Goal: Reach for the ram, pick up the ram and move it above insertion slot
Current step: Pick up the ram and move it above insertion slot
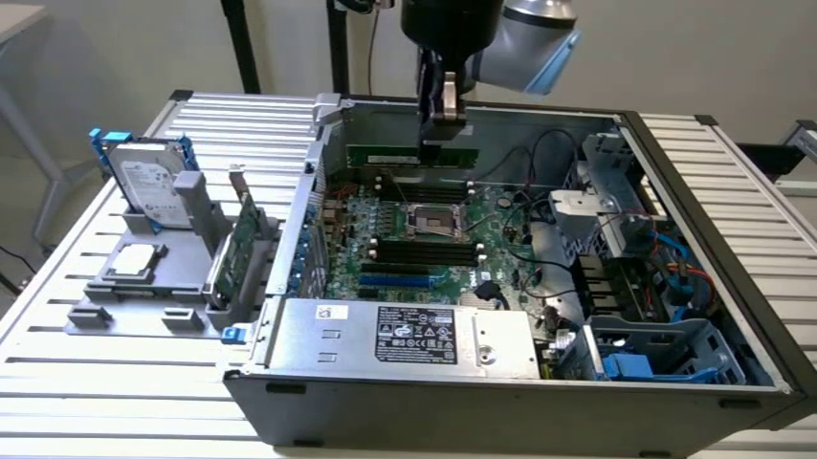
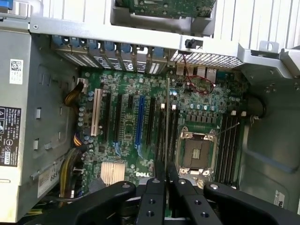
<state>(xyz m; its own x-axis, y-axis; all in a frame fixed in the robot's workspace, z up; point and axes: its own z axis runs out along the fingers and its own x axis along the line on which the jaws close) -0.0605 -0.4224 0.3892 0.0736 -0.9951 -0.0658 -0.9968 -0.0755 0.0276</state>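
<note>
already the tool (image 1: 445,122) is gripping the ram (image 1: 411,156) by its top edge and holding it lifted over the motherboard (image 1: 422,239) inside the open computer case (image 1: 690,287). judging by this, pickup is done; the stick is hanging just above the memory slots (image 1: 415,182), not seated.

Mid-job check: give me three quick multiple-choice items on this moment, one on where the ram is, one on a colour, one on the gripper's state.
1. Where is the ram?
A. Lying on the slatted table
B. Held over the motherboard inside the open case
C. Standing in the grey holder beside the case

2. What colour is the ram?
A. Green
B. Red
C. White

3. What state is the gripper in?
A. Wide open, holding nothing
B. Shut on the hard drive
C. Shut on the ram

Answers:
1 B: in the exterior view the stick hangs from the gripper above the motherboard.
2 A: its board is green.
3 C: in the wrist view the fingers pinch the thin stick edge-on.
</note>
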